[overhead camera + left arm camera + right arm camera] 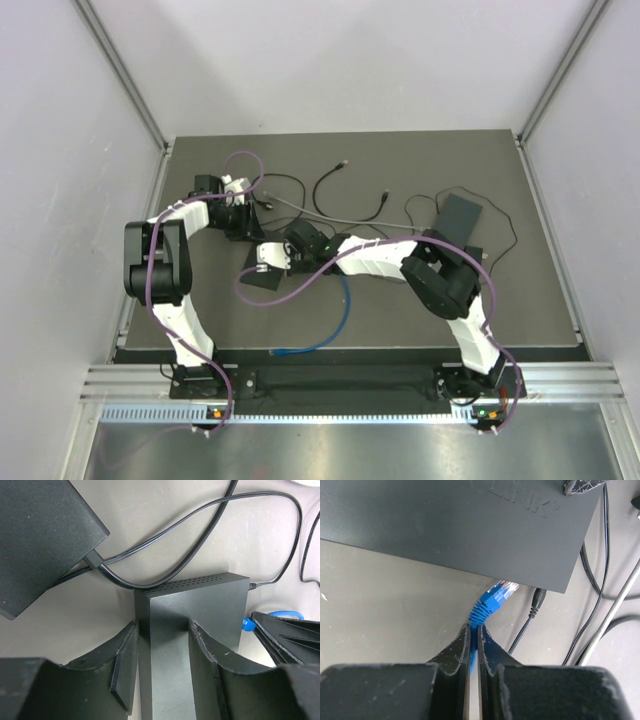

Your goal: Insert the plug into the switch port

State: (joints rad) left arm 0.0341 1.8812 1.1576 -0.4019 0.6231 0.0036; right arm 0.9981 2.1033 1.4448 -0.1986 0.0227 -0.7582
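Black cord [536, 602] beside blue plug [502, 591]; right claw [474, 630] pinches cable [343, 300], left claw [162, 627] clamps switch [200, 600].

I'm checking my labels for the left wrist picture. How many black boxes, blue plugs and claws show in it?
Black boxes: 2, the switch and a second box
Blue plugs: 1, the blue plug
Claws: 2, the left claw and the right claw
Total: 5
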